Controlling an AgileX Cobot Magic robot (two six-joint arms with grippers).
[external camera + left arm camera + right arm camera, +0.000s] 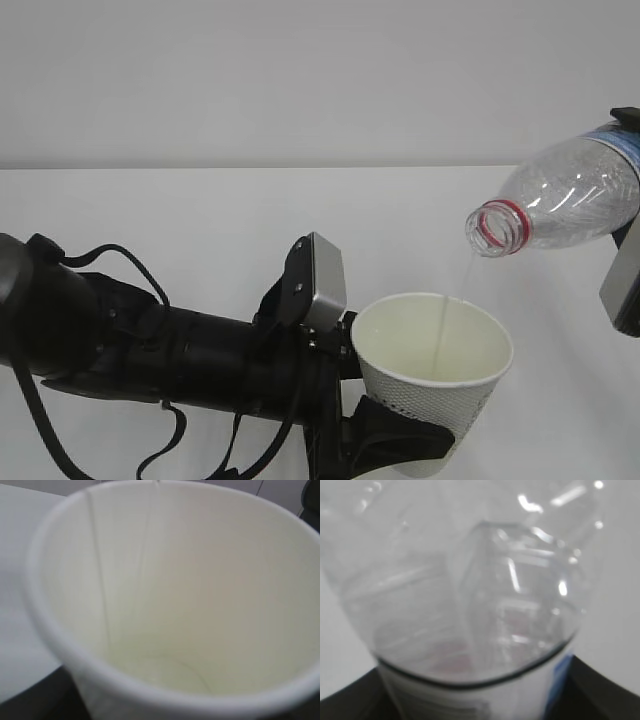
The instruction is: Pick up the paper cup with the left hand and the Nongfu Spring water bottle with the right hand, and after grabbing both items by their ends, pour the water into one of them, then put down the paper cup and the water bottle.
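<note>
My left gripper is shut on the lower part of the white paper cup, holding it upright with the mouth open. Above and to the right, the clear Nongfu Spring water bottle is tipped, its red-ringed, capless neck pointing down-left. A thin stream of water runs from the neck into the cup. My right gripper is shut on the bottle's far end, mostly cut off by the frame edge. The left wrist view looks into the cup, where a little water has pooled. The bottle fills the right wrist view.
A white table runs under both arms to a pale wall behind. The black left arm with its grey box module lies low across the left half of the exterior view.
</note>
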